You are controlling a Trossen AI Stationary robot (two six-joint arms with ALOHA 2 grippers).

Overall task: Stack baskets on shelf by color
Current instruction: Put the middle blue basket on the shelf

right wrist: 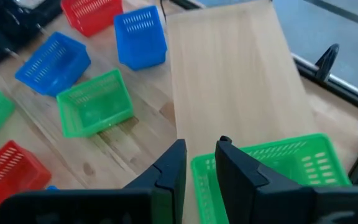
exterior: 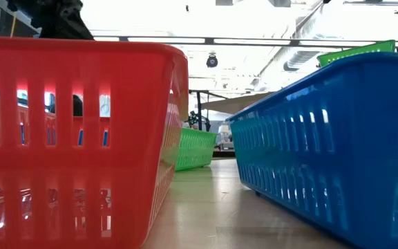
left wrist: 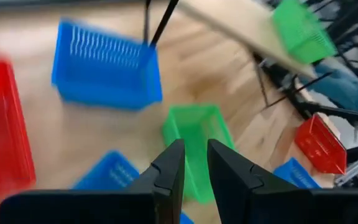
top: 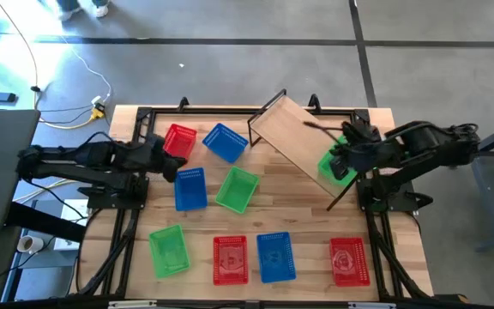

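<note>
So far one green basket (top: 336,165) sits on the shelf (top: 297,137), and the rest lie across the surface (top: 294,206). Left tool (left wrist: 194,163), fingers a narrow gap apart and empty, hovers near a blue basket (top: 190,189); it needs lowering onto a wall. Right tool (right wrist: 199,165), also slightly parted, is above the green basket's rim; whether it grips is unclear.

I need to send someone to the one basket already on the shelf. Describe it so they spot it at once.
Find the shelf, the light-wood plank lying slantwise at the table's far right. At its lower end, beside the right gripper, sits a green basket. It is the only basket on the plank; the other two green ones lie on the tabletop.
</note>
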